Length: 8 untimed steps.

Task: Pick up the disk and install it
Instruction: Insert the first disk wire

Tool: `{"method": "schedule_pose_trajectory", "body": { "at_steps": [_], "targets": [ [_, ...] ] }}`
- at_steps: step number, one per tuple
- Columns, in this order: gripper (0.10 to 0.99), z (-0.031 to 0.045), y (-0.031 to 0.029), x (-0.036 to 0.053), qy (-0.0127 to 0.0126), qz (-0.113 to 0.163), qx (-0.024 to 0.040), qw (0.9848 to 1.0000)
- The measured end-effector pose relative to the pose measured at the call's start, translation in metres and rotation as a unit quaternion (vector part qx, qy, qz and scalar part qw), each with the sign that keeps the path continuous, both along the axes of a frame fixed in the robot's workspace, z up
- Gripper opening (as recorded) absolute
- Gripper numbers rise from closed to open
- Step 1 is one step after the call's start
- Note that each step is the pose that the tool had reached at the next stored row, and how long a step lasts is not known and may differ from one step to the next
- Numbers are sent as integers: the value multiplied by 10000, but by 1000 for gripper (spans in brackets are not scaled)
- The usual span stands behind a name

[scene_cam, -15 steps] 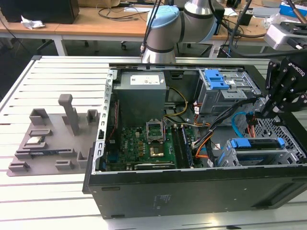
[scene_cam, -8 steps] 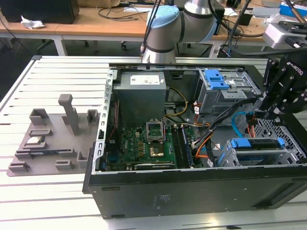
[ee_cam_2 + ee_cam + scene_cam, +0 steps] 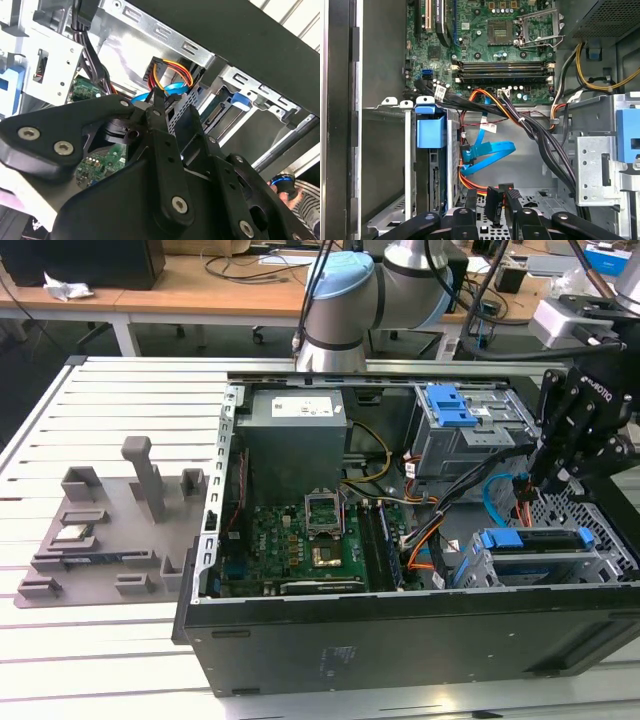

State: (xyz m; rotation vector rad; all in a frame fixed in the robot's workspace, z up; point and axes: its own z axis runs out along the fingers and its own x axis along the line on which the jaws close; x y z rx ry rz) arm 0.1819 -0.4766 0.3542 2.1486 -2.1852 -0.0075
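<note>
In the exterior view, an open computer case (image 3: 300, 640) lies on the slatted bench (image 3: 100, 670). The disk (image 3: 532, 540) sits in a metal cage (image 3: 600, 565) inside the case, just below the gripper (image 3: 528, 483); its dark body shows between the blue bracket ends.

In the second wrist view, the fingers (image 3: 159, 107) stand part open with a black cable connector at their tips, and their own linkage hides much of the case.

In the first wrist view, the disk (image 3: 431, 132) stands in its cage (image 3: 385, 150) beside the gripper (image 3: 501, 192), apart from it. Blue and orange cables (image 3: 487, 152) lie just beyond the fingers.
</note>
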Motion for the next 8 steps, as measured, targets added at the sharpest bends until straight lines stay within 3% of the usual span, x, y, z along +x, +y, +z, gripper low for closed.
{"method": "schedule_pose_trajectory", "body": {
  "at_steps": [3,5,8],
  "targets": [
    [349,0,0,0,0,0,-1,10000],
    [173,0,0,0,0,0,-3,10000],
    [169,-1,0,0,0,-1,-5,10000]
  ]
}}
